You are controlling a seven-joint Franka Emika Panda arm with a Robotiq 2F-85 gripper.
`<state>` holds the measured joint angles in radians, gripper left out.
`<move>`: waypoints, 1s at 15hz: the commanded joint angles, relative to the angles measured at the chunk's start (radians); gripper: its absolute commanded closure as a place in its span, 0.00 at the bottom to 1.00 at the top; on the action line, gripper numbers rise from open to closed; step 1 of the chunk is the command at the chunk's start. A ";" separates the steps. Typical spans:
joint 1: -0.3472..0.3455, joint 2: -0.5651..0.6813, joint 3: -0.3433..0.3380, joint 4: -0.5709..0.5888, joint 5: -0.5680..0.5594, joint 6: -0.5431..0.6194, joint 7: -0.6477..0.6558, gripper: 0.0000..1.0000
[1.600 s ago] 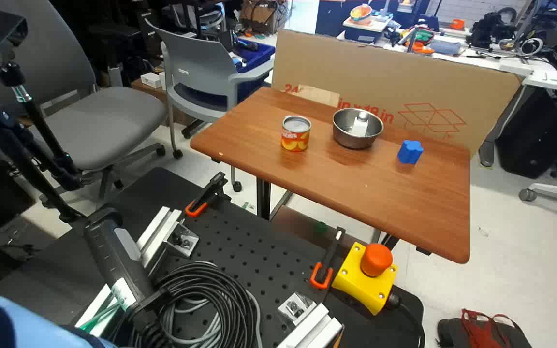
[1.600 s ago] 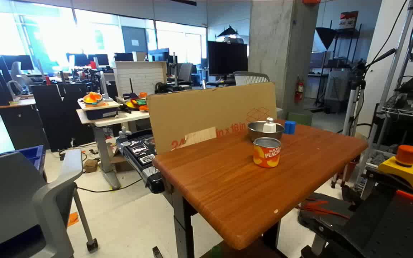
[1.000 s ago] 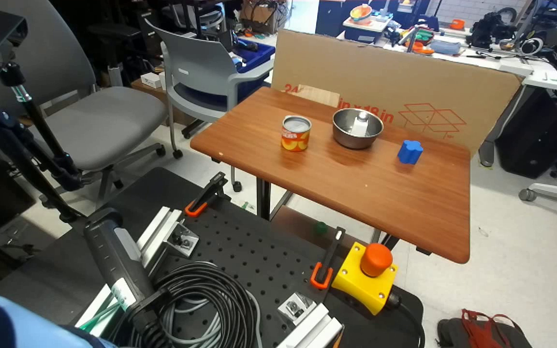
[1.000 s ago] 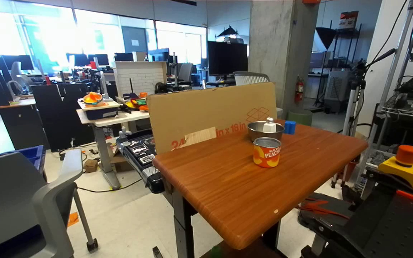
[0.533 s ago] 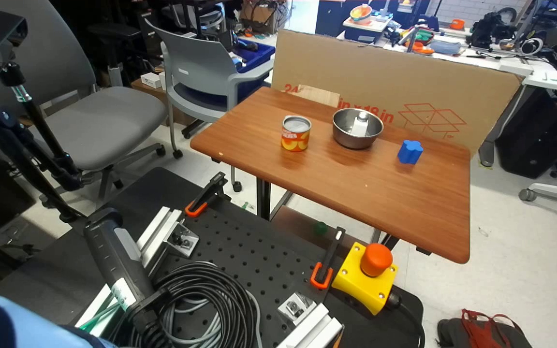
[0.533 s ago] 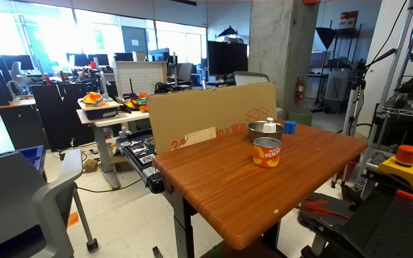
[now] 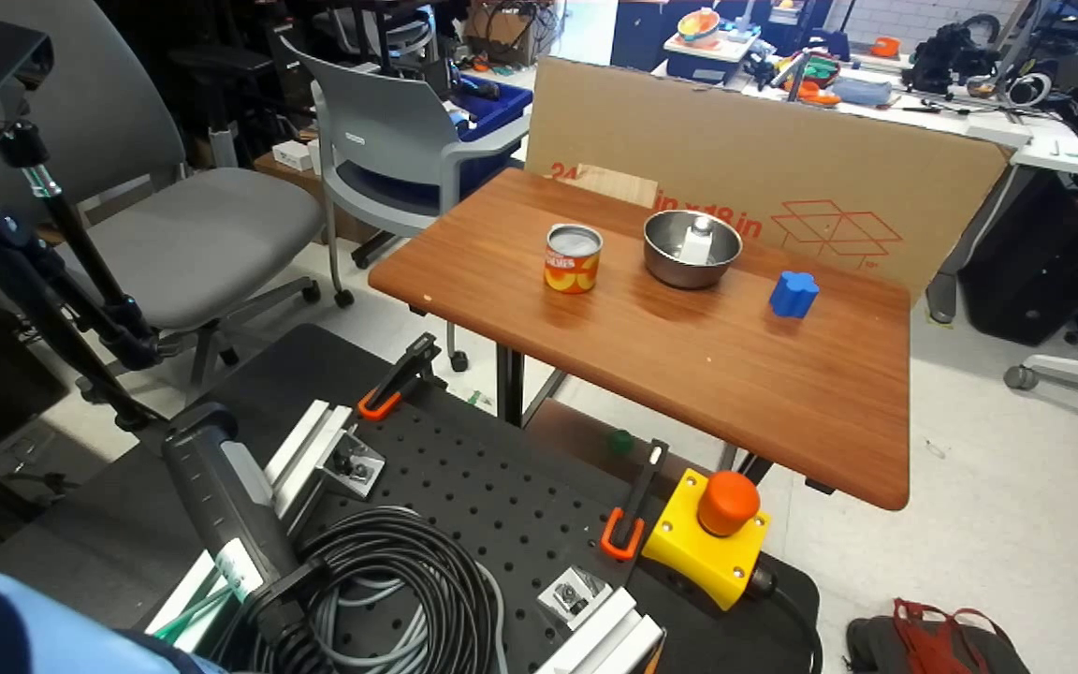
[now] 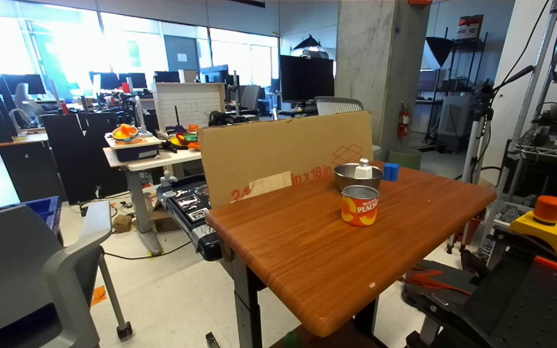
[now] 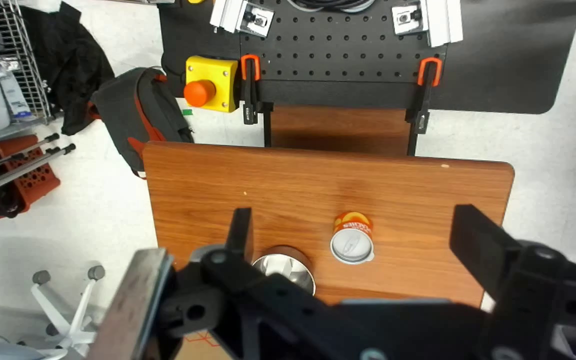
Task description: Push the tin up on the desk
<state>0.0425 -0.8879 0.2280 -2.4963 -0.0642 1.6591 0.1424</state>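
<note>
"Tin (image 7: 573, 259) first: where is it?"

"Upright on the desk (image 7: 735, 384), near the steel bowl (image 7: 688, 277) and not touching it. Both exterior views and the wrist view agree."

"And the gripper (image 9: 354, 227)?"

"Its fingers (image 9: 241, 231) are spread wide, and I see nothing held between them. The tin shows in that gap in the wrist view, but neither exterior view has the gripper anywhere near it, so I take the two to be well apart."

"How much of the push is done, then?"

"None, as I judge it: nothing is in contact with the tin's side. What's left is the whole job, which would seem to mean coming down, setting the fingers against the side nearest the black pegboard bench (image 7: 464, 468), and shoving. (I'm reading 'up' as towards the cardboard (image 7: 754, 140); the task doesn't say.)"

"And when could we call it finished?"

"With the tin closer to that far edge and upright. Some desk lies between it and the edge now, so I'd guess there is room to go."
</note>
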 commanded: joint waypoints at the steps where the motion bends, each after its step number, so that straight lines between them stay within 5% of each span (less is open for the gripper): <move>1: -0.007 0.099 -0.068 0.020 0.011 0.088 0.005 0.00; 7: -0.042 0.358 -0.163 0.063 0.107 0.311 0.044 0.00; 15: -0.020 0.802 -0.152 0.182 0.234 0.568 0.170 0.00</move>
<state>0.0104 -0.2333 0.0682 -2.3962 0.1342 2.1929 0.2633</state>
